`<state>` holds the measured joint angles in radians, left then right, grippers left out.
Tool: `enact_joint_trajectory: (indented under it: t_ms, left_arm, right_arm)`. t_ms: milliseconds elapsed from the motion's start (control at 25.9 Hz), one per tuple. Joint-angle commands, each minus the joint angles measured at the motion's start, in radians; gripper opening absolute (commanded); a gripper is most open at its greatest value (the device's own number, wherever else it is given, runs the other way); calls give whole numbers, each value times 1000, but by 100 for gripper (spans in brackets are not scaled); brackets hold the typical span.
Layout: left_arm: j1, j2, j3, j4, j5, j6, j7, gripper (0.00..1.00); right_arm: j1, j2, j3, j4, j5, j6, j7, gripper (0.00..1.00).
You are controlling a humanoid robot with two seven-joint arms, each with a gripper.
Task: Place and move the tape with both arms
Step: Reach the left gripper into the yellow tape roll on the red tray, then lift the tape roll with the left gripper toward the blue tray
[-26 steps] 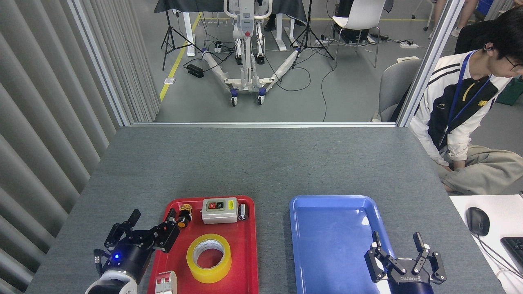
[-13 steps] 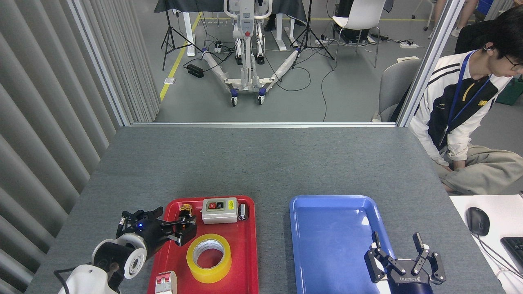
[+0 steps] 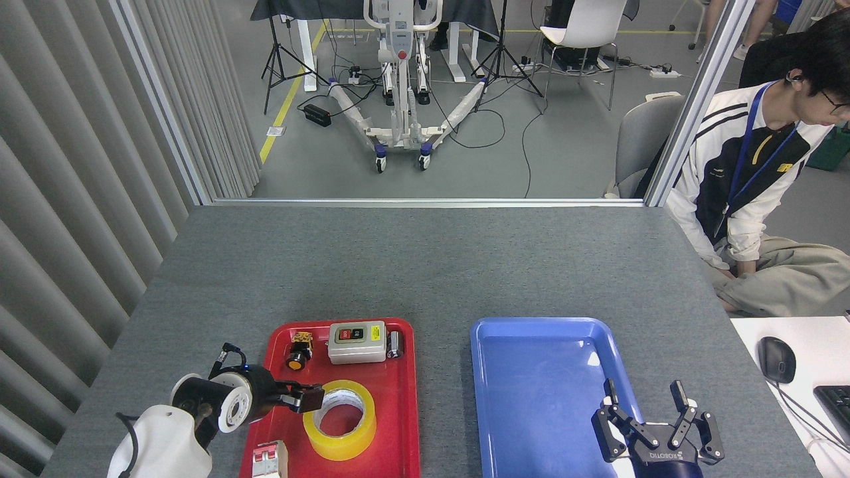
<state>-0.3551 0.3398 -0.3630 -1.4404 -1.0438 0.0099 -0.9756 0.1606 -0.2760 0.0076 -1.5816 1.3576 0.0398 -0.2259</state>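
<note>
**Left arm swings in over the red tray, level with the tape**

Head view: the left arm (image 3: 199, 411) comes in from the lower left, its white wrist turned sideways so the round end cap faces the camera. The left gripper (image 3: 307, 398) points to the right, low over the red tray (image 3: 405, 398), its dark fingers (image 3: 312, 400) right at the left rim of the tape (image 3: 339, 419). From here the fingers look bunched and are seen nearly end-on, so I cannot tell whether they are spread or closed, or whether they actually touch the roll.

The tape lies flat in the near half of the red tray, hole up. Behind it sit a grey switch box (image 3: 357, 342), a small orange-faced button (image 3: 298, 352) and a little metal part (image 3: 396, 344); a white and red breaker (image 3: 269, 459) lies at the tray's near left corner.

The right gripper (image 3: 644, 408) stands at the bottom right, fingers up and spread wide, holding nothing, over the near right corner of the blue tray (image 3: 491, 398).

Against half a second ago, the left gripper has moved nearer and to the right, from beside the button down to the tape's rim, and the wrist has rolled further. The tape and the right gripper are where they were.

A person (image 3: 757, 179) sits beyond the table's (image 3: 425, 265) right edge.
</note>
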Motion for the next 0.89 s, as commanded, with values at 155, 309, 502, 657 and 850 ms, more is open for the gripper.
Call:
enact_joint_trajectory:
  t_ms: [155, 309, 502, 657, 850]
  left_arm:
    - [-59, 7, -128, 32, 4, 1, -25, 99]
    - [-68, 7, -145, 38, 4, 1, -25, 99]
    - [-108, 7, -217, 163, 4, 1, -25, 99]
    - [-140, 5, -264, 216, 4, -8, -25, 72]
    - [-142, 2, -260, 209, 18, -111, -63, 0]
  right_arm:
    - [0, -3, 14, 0, 0, 2, 0, 99]
    - [2, -5, 14, 2, 0, 2, 0, 99]
    - [2, -6, 15, 2, 0, 2, 0, 99]
    - [2, -8, 17, 2, 0, 2, -1, 99]
    - [0, -8, 17, 2, 0, 2, -3, 99]
